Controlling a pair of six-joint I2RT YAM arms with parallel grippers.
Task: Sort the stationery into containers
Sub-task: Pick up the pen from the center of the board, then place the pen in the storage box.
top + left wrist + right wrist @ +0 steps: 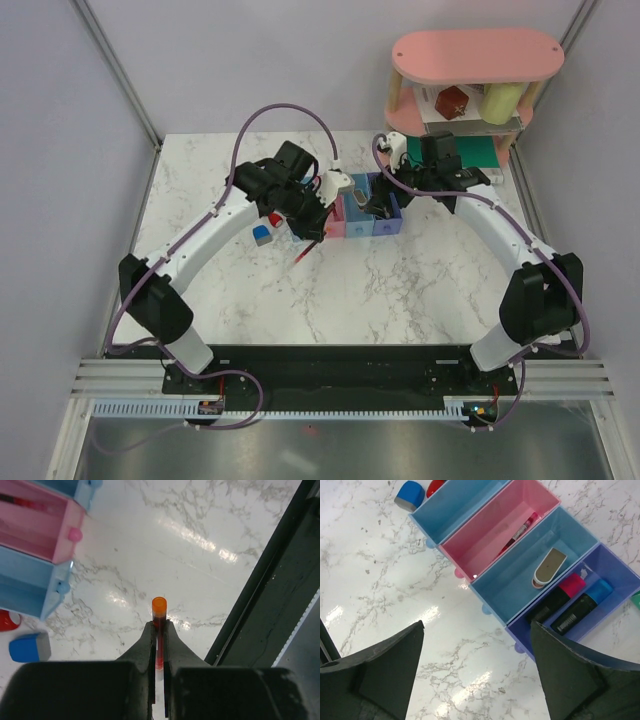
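your left gripper (pixel 159 630) is clenched on a thin red pen with an orange end (pixel 159 606), which pokes out just past the fingertips, above the white marble tabletop (pixel 200 555). the row of four joined plastic bins (pixel 45 535) lies ahead and to the left of that hand. a blue eraser (pixel 30 646) and a red stub (pixel 7 620) rest on the table to its left, beside the end bin. your right gripper (pixel 476 630) hangs spread wide, holding nothing, with the bins just ahead and below. there the pink bin (pixel 485 535) holds a second thin red pen (pixel 520 530), the light blue bin (pixel 520 580) a small grey-brown and white block, and the purple bin (pixel 615 575) a pink-capped black marker (pixel 560 595) and a blue-capped black marker (pixel 582 605).
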